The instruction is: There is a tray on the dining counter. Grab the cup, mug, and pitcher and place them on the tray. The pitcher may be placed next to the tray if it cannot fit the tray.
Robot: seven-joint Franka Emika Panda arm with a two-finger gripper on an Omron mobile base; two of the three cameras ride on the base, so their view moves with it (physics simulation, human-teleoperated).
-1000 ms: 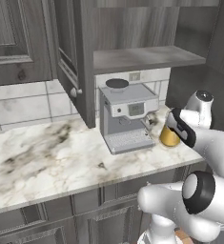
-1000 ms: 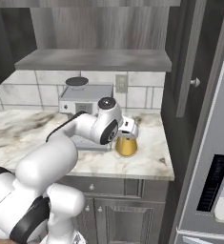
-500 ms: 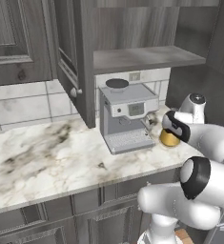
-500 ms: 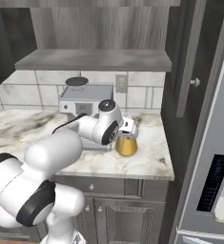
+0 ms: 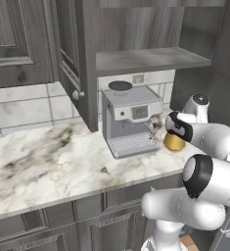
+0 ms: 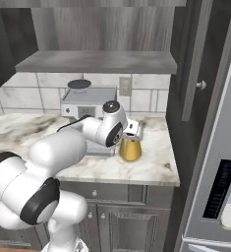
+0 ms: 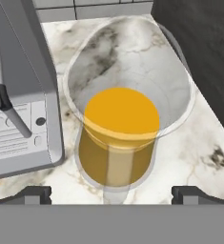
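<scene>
The pitcher [image 5: 174,142] [image 6: 130,149], clear glass with an amber-orange body, stands on a marble worktop [image 5: 53,159] just right of a grey coffee machine [image 5: 130,121]. My gripper [image 5: 174,131] [image 6: 132,131] hovers right above its neck, open and holding nothing. In the hand view the pitcher [image 7: 120,125] lies straight ahead, centred between my two fingertips [image 7: 35,194], whose jaws stand wide apart at the bottom corners. The tray, cup, mug and dining counter are out of view.
The coffee machine [image 6: 85,106] [image 7: 18,95] stands close on the pitcher's left. A dark side panel [image 7: 199,52] walls in the pitcher's other side. A shelf [image 5: 146,60] and wall cabinets [image 5: 33,44] hang overhead. A tall fridge [image 6: 217,147] stands right of the worktop.
My hand has edged a little left and closer over the pitcher, and the elbow has swung higher in front. The jaws stayed open; the pitcher has not moved.
</scene>
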